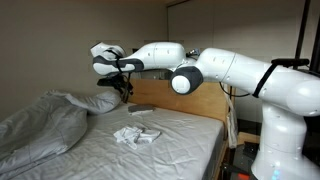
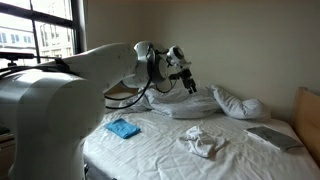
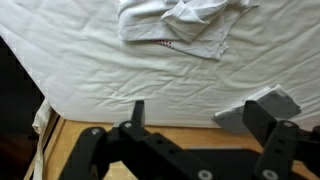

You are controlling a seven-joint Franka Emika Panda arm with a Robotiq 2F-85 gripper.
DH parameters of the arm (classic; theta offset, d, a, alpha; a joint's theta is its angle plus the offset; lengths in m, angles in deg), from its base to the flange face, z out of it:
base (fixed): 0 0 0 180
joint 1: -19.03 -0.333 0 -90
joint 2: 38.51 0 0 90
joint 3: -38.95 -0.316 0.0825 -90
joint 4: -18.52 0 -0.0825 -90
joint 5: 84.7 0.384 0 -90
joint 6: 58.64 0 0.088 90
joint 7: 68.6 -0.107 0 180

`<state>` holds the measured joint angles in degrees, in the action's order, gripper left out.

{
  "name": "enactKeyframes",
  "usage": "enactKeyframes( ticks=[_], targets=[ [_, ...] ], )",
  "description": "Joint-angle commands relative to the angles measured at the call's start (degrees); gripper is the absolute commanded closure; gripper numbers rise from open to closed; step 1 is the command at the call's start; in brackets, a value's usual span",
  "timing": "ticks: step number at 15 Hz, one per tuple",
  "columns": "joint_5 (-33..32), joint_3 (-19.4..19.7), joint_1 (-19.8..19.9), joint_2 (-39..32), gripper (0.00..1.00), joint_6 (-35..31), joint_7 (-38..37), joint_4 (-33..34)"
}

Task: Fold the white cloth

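No writing can be read anywhere. The nearest thing to a mark is a short line of small reddish dots along one edge of the white cloth [image 3: 175, 22], at the top of the wrist view, and it is too fine to make out.

The surface is a bed [image 1: 175, 140] with a white, lightly creased sheet that fills the lower half of both exterior views. A big rumpled duvet [image 1: 40, 125] is heaped at the lower left of an exterior view, with a pillow [image 2: 240, 103] beside it at middle left. A wooden headboard [image 1: 190, 102] stands behind the mattress. The wall is plain and pale, and a window [image 2: 35, 35] takes the upper left corner. A small blue flat thing [image 2: 123, 129] lies on the sheet left of centre, and a grey flat thing [image 2: 272, 137] lies at the right.

The white cloth [image 1: 135, 135] is crumpled on the sheet just below the middle of the frame, and likewise in the second outside view [image 2: 203, 142]. It lies apart from the duvet and from the other things.

The pincer [image 1: 122, 88] hangs in the air at centre left, above the bed near the headboard and well above the cloth. Its fingers [image 3: 137, 112] stand wide apart at the bottom of the wrist view, with nothing between them.
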<state>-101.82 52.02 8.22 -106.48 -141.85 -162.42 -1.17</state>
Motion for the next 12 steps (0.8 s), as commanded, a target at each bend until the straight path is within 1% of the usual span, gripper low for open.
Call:
enactKeyframes(
  ticks=[1, 2, 3, 7, 10, 12],
  targets=[
    [4.0, -2.1, 2.7, 2.5, 0.0, 2.6, -0.1, -0.8],
    [5.3, -2.9, 3.5, 2.7, 0.0, 2.9, -0.2, -0.9],
    [6.5, -3.8, 4.5, 2.3, 0.0, 4.4, -0.5, 0.0],
    [11.3, -6.8, 8.0, 1.8, 0.0, 8.8, -1.3, -0.1],
    [14.2, -8.5, 10.2, 1.4, 0.0, 11.8, -2.8, -0.3],
    [15.7, -9.1, 11.5, 1.2, 0.0, 15.9, -3.8, -0.3]
  ],
)
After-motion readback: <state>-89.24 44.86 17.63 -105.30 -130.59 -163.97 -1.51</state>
